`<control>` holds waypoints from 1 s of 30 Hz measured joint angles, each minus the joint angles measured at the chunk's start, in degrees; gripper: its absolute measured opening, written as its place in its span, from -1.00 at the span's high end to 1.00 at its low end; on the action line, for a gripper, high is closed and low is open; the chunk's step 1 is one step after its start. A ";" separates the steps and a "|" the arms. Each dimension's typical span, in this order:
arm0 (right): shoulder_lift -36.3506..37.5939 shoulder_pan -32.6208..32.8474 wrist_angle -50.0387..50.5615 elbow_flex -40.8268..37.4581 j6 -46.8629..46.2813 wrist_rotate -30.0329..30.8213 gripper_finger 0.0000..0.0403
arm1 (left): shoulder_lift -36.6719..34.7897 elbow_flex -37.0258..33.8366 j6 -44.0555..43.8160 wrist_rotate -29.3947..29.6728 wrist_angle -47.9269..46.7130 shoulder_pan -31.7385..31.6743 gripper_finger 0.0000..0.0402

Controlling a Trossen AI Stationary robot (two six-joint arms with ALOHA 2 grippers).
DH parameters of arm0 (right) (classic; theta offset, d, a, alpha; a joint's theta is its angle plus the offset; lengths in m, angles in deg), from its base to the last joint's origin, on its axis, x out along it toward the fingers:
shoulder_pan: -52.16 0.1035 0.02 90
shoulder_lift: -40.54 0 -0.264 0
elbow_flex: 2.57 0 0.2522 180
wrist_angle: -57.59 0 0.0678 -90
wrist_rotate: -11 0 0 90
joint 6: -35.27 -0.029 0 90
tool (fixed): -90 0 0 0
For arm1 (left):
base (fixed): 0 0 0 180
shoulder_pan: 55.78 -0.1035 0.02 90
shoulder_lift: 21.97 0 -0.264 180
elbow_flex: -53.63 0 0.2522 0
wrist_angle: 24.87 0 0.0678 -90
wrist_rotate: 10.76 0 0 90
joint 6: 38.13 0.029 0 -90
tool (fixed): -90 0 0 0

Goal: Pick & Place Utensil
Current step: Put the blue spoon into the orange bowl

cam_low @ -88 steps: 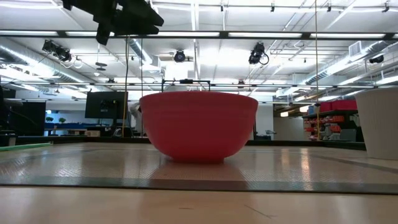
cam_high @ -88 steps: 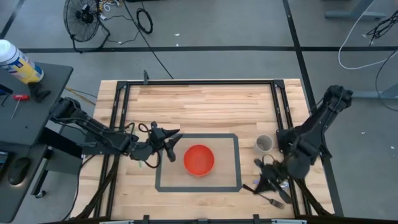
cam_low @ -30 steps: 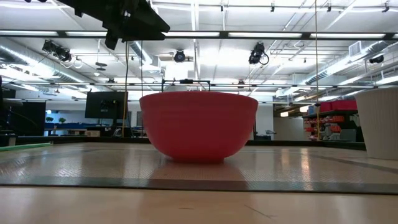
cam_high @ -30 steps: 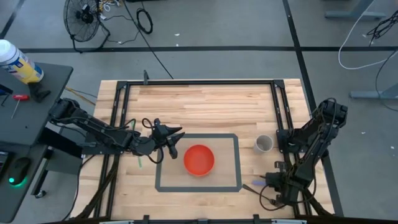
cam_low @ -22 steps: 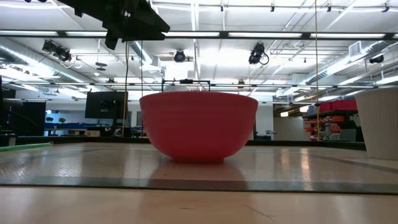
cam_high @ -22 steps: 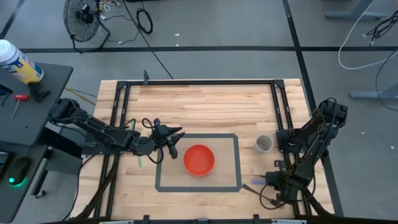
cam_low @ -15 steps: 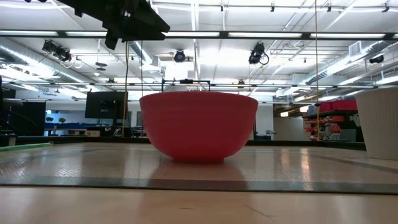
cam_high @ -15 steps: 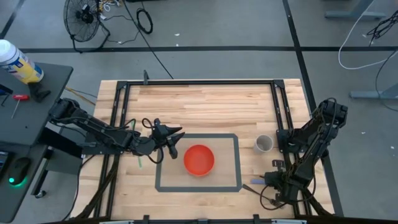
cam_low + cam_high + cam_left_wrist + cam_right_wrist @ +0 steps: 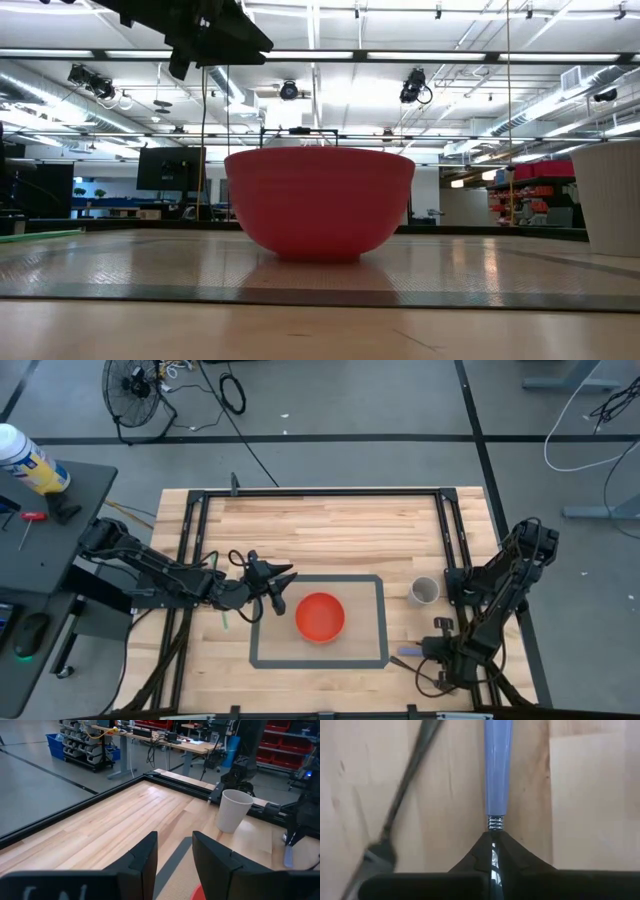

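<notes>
A utensil with a blue handle (image 9: 408, 652) sticks out of my right gripper (image 9: 428, 654) near the table's right near corner, pointing toward the table's left. The right gripper (image 9: 493, 837) is shut on it. A red bowl (image 9: 320, 616) sits on a grey mat (image 9: 377, 622) at the table's middle. My left gripper (image 9: 275, 588) hovers open just left of the bowl; its fingers (image 9: 145, 857) stand apart. A white cup (image 9: 425, 591) stands upright right of the mat. My right gripper pinches the utensil between its two fingers at the metal neck (image 9: 494, 823), just behind the blue handle (image 9: 496, 765). The fingers point almost straight down onto the utensil, coming from above. The handle runs straight out sideways from them, low over the wood; the working end is hidden by the fingers.
A dark utensil (image 9: 402, 790) lies on the wood beside the held one. A thin green utensil (image 9: 226, 619) lies left of the mat. Black frame rails (image 9: 320, 492) run along the table's edges. The bowl (image 9: 320, 203) fills the middle of the low view.
My right gripper has come down a long way, close to the table, and now holds the blue-handled utensil. The left arm, bowl and cup have stayed put.
</notes>
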 joint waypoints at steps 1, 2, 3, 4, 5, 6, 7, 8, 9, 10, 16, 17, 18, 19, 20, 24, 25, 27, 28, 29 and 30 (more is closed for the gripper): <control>0.00 -0.34 -0.63 0.01 0.02 0.01 0.92 | 0.00 0.00 0.01 0.00 0.01 0.00 0.37; 0.00 -0.71 -1.23 0.05 0.04 0.02 0.92 | 0.00 0.00 0.02 0.01 0.01 0.00 0.37; 0.00 -1.07 -1.53 0.21 0.02 0.07 0.93 | 0.00 0.00 0.07 0.01 0.00 0.00 0.37; 0.00 -1.35 -1.77 0.50 0.08 0.24 0.93 | 0.00 0.00 0.23 -0.01 0.02 0.00 0.37; 0.00 -1.63 -2.00 0.86 0.37 0.60 0.93 | 0.00 0.00 0.35 0.01 0.03 0.00 0.37; 0.00 -1.85 -2.09 1.35 0.66 1.11 0.93 | 0.00 0.00 0.44 0.01 0.03 0.00 0.37; 0.00 -2.13 -2.11 1.88 1.29 1.67 0.93 | 0.00 0.00 0.51 0.01 0.03 0.00 0.37; 0.00 -2.42 -2.08 2.46 1.71 2.27 0.93 | 0.00 0.00 0.90 0.01 0.06 0.00 0.37; 0.00 -2.75 -2.06 3.09 2.63 2.70 0.93 | 0.00 0.00 1.49 0.01 0.18 0.13 0.37; 0.00 -3.17 -2.00 3.94 3.35 3.39 0.93 | 0.00 0.00 2.33 0.03 0.29 0.40 0.37; 0.00 -7.80 -2.05 11.39 14.45 10.24 0.93 | -0.04 0.00 4.94 2.06 0.84 2.26 0.37; 0.00 -8.97 -2.20 12.95 17.24 11.70 0.93 | -0.07 0.00 5.06 2.71 0.84 2.52 0.37; 0.00 -10.32 -2.22 14.40 20.17 13.09 0.93 | -0.16 0.00 5.38 3.33 0.77 2.78 0.37; 0.00 -11.68 -2.20 15.92 23.09 14.43 0.93 | -0.47 0.00 5.91 3.59 0.63 3.02 0.37; 0.00 -13.11 -2.24 17.34 26.20 15.80 0.93 | -0.86 0.00 6.24 3.74 0.60 3.32 0.37; 0.00 -19.36 -7.24 20.95 38.07 19.07 0.92 | -3.61 0.00 6.67 4.66 -0.85 5.46 0.37; 0.00 -20.94 -9.69 21.15 41.00 19.12 0.92 | -4.50 0.02 6.62 5.26 -1.85 6.21 0.37; 0.00 -24.08 -15.21 21.18 46.21 19.12 0.92 | -5.81 0.07 6.03 6.70 -4.84 7.92 0.37; 0.00 -25.67 -17.59 21.18 48.15 19.13 0.92 | -6.46 0.04 5.65 7.50 -6.63 8.95 0.37; 0.00 -27.18 -19.60 21.18 49.64 19.16 0.92 | -7.05 0.04 5.14 8.17 -8.17 9.93 0.37; 0.00 -28.60 -21.24 21.18 50.93 19.24 0.92 | -7.67 0.04 4.35 8.87 -9.62 10.92 0.37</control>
